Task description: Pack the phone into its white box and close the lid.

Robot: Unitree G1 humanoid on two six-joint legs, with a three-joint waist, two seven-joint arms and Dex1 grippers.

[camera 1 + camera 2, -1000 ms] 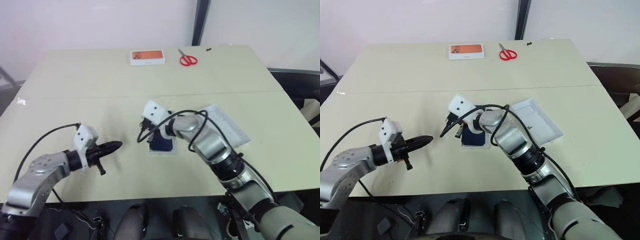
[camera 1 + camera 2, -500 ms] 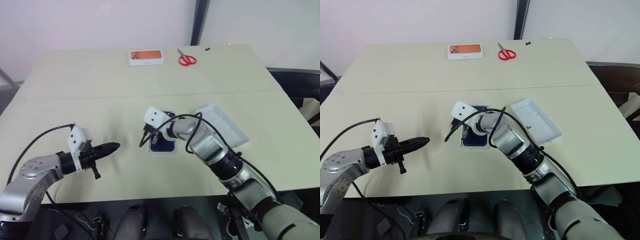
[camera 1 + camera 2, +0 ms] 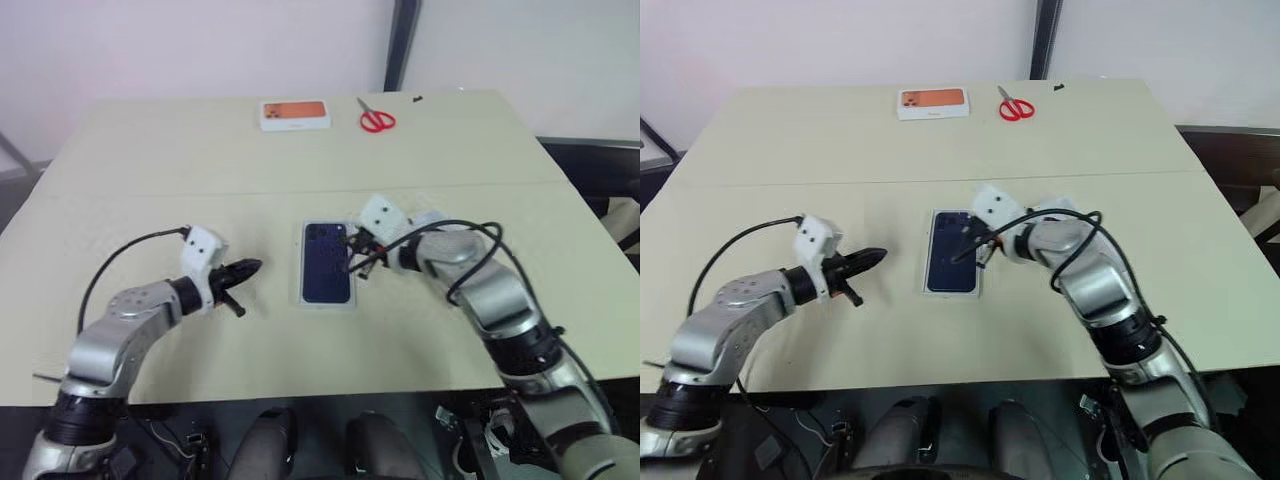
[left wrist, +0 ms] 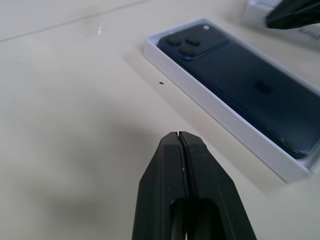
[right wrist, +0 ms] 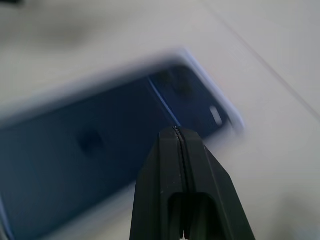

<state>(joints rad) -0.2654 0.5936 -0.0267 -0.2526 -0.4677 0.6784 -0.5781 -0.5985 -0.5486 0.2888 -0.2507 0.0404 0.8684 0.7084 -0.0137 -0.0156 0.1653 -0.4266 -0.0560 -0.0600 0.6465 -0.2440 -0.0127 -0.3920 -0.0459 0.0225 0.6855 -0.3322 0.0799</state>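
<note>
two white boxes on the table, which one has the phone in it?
The white box at the table's middle, between the grippers: the phone lies in it, back up. The small orange-printed box lies at the far edge beside the scissors.

My 2 arms are silver-grey metal segments with black joints. Each wrist carries a white camera block and a looping black cable. My left gripper (image 3: pixel 252 268) and right gripper (image 3: pixel 352 266) end in tapered black fingers.
</note>
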